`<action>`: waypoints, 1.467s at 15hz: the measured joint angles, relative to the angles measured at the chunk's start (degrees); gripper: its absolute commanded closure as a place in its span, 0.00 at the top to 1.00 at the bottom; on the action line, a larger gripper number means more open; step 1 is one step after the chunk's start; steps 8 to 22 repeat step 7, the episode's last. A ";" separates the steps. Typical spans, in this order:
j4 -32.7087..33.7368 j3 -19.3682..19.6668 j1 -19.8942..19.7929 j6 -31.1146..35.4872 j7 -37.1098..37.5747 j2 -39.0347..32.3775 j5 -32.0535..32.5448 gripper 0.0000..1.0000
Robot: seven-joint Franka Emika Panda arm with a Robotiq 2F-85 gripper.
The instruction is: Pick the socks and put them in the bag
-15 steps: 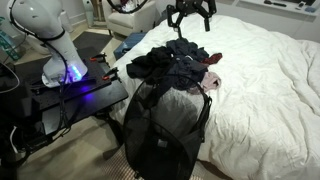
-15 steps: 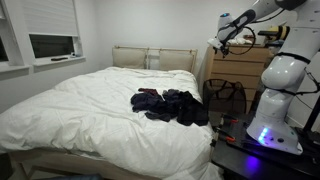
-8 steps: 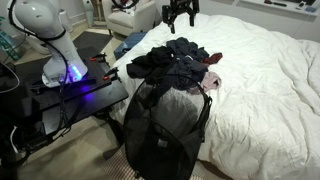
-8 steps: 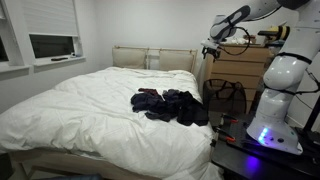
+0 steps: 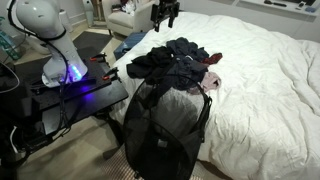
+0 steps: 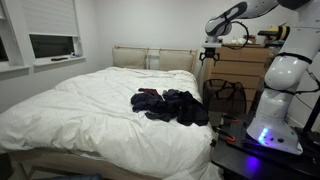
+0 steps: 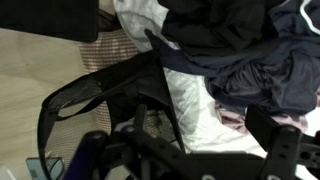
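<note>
One heap of dark clothes [image 5: 175, 62] is seen on the white bed [image 5: 270, 90], near the bed's edge. The socks [image 6: 170, 104] are taken to be somewhere within it, but they cannot be singled out from the other dark fabric. A pink-and-white cloth [image 5: 212, 83] is tucked against the heap at 4 o'clock. The black mesh laundry bag [image 5: 165, 130] is stood upright beside the bed at 6 o'clock from the heap, with its rim just beside the clothes.

The gripper [image 5: 165, 14] is held in the air at 12 o'clock from the heap, well apart from it. Its fingers are spread wide and nothing is held between them. In the wrist view the bag's rim [image 7: 95, 90] is shown at 9 o'clock and the dark clothes at 1 o'clock. The robot's white base [image 5: 45, 35] is placed at 9 o'clock from the heap.
</note>
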State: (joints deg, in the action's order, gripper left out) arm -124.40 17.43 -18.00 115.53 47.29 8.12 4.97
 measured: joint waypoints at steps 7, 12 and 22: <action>0.47 -0.10 0.00 -2.31 -2.26 -0.69 0.00 1.00; 0.47 -0.10 0.00 -2.31 -2.26 -0.69 0.00 1.00; 0.47 -0.10 0.00 -2.31 -2.26 -0.69 0.00 1.00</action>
